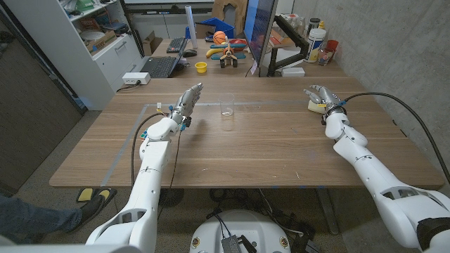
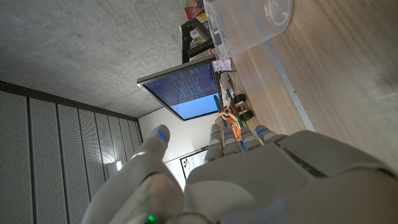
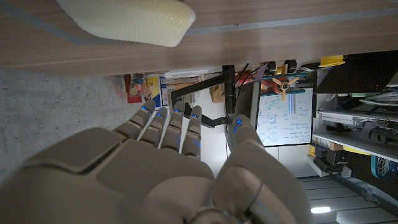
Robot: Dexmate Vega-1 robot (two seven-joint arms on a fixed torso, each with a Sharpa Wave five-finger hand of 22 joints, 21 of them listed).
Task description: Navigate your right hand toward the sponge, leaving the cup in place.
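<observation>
Sponge (image 1: 316, 106) at far right of wooden table (image 1: 267, 151), largely hidden behind right hand (image 1: 320, 95) in head view; cut off at frame edge in right wrist view, long axis hard to judge. Right hand over it, fingers (image 3: 166, 127) straight, close together, holding nothing. Left hand (image 1: 188, 98) likewise extended, empty. Clear cup (image 1: 226, 105) upright mid-table, well apart from sponge.

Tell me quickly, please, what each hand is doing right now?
Left hand: open, holding nothing, near the cup.
Right hand: open, holding nothing, over the sponge.
</observation>
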